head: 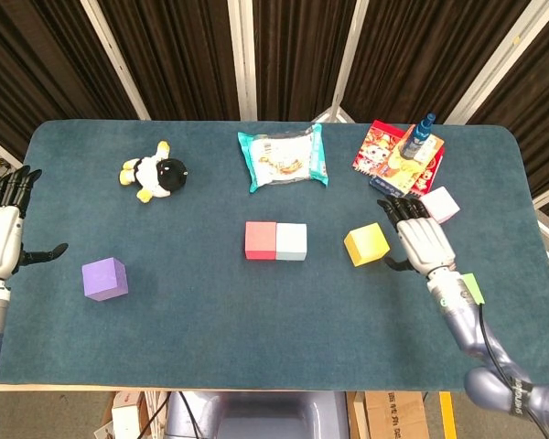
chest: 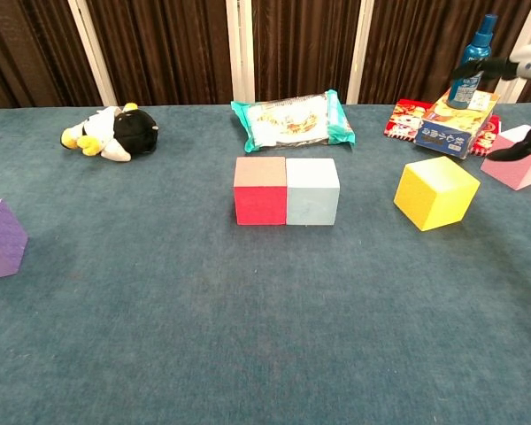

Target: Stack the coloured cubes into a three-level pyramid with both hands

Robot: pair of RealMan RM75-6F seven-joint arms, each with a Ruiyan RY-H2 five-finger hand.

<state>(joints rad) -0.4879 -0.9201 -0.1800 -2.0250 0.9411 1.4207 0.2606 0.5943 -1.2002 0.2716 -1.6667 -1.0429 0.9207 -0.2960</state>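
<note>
On the table (head: 210, 311), your base row stood unfinished: the red cube (head: 260, 240) and light blue cube (head: 291, 241) sat touching at centre, with the purple cube (head: 104, 278) far left. Your right hand (head: 421, 242), fingers spread and empty, hovered just beside the yellow cube (head: 366, 244); your left hand (head: 0, 240) waited open at the table's left edge. In my judgement the next move called for closing on the yellow cube and setting it flush against the light blue one.

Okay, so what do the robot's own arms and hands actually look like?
Both match: the left hand and right hand have pale silver-grey backs with black fingers. The arms are rounded metallic grey-blue segments. A thin dark cable runs along the right forearm.
</note>
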